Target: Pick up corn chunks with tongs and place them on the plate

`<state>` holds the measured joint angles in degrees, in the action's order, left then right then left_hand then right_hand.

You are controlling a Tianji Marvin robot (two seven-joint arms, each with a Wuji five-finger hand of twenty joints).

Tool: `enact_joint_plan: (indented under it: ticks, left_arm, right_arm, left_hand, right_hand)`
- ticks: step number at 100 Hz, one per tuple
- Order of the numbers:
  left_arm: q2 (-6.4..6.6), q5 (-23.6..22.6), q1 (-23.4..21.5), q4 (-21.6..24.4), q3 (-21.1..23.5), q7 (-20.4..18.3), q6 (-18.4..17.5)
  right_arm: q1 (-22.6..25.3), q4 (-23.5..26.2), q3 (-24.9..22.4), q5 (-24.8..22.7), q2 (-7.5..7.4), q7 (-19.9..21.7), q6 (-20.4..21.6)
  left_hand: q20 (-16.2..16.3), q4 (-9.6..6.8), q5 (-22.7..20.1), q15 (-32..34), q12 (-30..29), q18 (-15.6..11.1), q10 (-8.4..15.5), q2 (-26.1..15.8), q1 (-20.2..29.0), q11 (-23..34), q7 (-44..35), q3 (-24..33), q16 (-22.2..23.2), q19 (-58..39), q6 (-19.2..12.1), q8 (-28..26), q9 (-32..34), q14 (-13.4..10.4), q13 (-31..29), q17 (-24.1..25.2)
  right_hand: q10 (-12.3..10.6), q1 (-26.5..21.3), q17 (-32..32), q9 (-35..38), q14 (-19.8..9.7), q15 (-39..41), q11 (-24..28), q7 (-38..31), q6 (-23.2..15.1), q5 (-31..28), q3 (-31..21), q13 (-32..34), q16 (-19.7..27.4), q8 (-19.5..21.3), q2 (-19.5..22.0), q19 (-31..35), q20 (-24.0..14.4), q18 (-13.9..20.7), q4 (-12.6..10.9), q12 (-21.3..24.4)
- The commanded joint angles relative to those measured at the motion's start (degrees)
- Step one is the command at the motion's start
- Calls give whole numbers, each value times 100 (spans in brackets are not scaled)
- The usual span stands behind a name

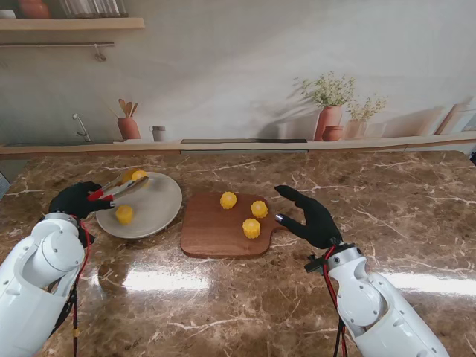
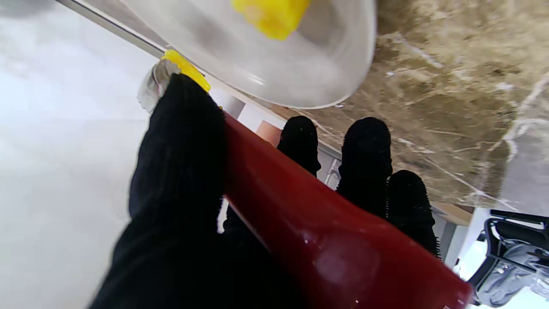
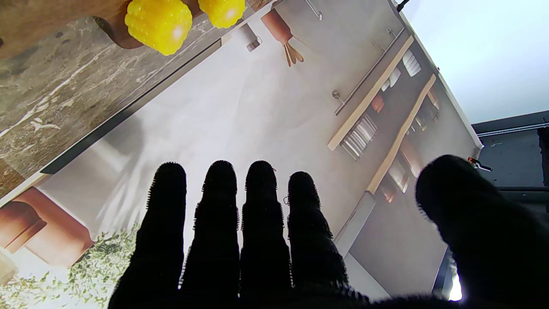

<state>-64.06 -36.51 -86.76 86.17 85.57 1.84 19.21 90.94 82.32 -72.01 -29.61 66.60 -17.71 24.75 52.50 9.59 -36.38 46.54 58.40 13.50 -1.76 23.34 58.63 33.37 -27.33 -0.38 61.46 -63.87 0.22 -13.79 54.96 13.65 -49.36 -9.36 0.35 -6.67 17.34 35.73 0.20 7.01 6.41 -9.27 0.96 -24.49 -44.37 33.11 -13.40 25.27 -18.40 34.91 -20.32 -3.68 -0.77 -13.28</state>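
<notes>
Red-handled tongs (image 1: 117, 191) with 1 corn chunk (image 1: 134, 175) in left robot hand (image 1: 74, 199); right robot hand (image 1: 312, 218) wide, empty.

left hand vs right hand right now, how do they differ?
The left hand is shut on the tongs, reaching over the plate; the right hand holds nothing, fingers apart, beside the cutting board. The tongs grip a corn chunk. Both hands wear black gloves.

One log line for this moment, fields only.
left hand: holds red-handled metal tongs gripping yellow corn chunk over white plate | right hand: open
</notes>
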Motion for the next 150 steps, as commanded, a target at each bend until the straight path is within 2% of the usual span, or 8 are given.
enact_joint_plan:
  ticks: [1, 7, 19, 52, 73, 94, 120, 150]
  left_arm:
    - [15, -52, -71, -110, 26, -27, 26]
    - [-2, 16, -89, -124, 33, 18, 31]
    - [-20, 54, -100, -141, 26, 105, -18]
    - [18, -82, -157, 246, -31, -12, -317]
    - [119, -135, 86, 445, -463, -546, -624]
    - [183, 265, 727, 41, -1284, -1113, -769]
    - [115, 514, 1391, -609, -2137, -1039, -991]
    - [15, 837, 1684, -919, -2504, -863, -1113]
  right_arm:
    - [31, -23, 15, 29, 5, 110, -45]
    - [34, -18, 16, 31, 4, 114, -54]
    - [49, -5, 8, 22, 3, 110, -75]
    - [93, 34, -28, 14, 0, 115, -113]
    - [93, 34, -41, 10, 0, 110, -104]
    - [95, 17, -70, 10, 7, 79, -66]
    - [129, 22, -162, 29, 17, 37, -43]
    - [144, 16, -220, 48, 20, 32, -38]
  left_hand:
    - [132, -622, -836, 253, 134, 149, 591, -1202, 813, 375, -896, 519, 35, -110, -550, -46, 299, 192, -34, 30]
    - [116, -612, -634, 264, 106, 125, 569, -1077, 559, 346, 20, 793, 2, -130, -317, -58, 347, 181, -70, 7]
    - [87, -357, -361, 283, 29, 113, 621, -628, -547, 369, 809, 2405, -49, -183, -41, 28, 434, 161, -160, -78]
    - [101, -322, -305, 308, -53, 147, 633, -613, -682, 409, 997, 2542, -46, -240, 51, 118, 419, 151, -209, -123]
    - [102, -305, -265, 301, -92, 152, 674, -659, -724, 423, 1096, 2562, -55, -253, 74, 165, 403, 109, -236, -146]
    - [93, -298, -151, 276, -106, 129, 705, -676, -730, 433, 1270, 2538, -61, -240, 91, 250, 370, 95, -212, -143]
    - [84, -297, 18, 255, -115, 110, 756, -634, -716, 451, 1361, 2525, -59, -227, -39, 288, 367, 77, -206, -137]
    - [77, -300, 40, 255, -130, 99, 740, -590, -711, 466, 1358, 2547, -50, -221, -101, 288, 383, 90, -215, -137]
  right_hand:
    - [-155, -79, 10, 15, -43, -11, 11, 111, -133, 5, 77, 40, -101, 31, 86, 105, -136, 28, 152, -59]
    - [-160, -74, 10, 11, -48, -13, 10, 110, -137, 4, 80, 34, -100, 32, 89, 104, -136, 28, 153, -59]
    - [-155, -77, 12, 17, -40, -12, 13, 109, -132, 1, 82, 36, -101, 33, 86, 105, -138, 29, 152, -60]
    - [-151, -79, 11, 12, -37, -9, 11, 107, -141, -4, 81, 43, -103, 35, 84, 104, -139, 26, 151, -59]
    - [-158, -86, 16, 21, -37, -5, 15, 106, -139, -8, 82, 53, -105, 36, 89, 106, -141, 26, 151, -60]
    - [-149, -86, 12, 26, -34, 0, 16, 105, -136, -9, 86, 68, -108, 36, 93, 106, -143, 11, 152, -61]
    - [-151, -85, 20, 39, -31, 7, 19, 103, -146, -17, 83, 83, -116, 35, 86, 112, -147, 8, 151, -63]
    - [-151, -88, 15, 60, -20, 13, 24, 98, -151, -34, 81, 102, -125, 35, 87, 112, -148, -4, 152, -68]
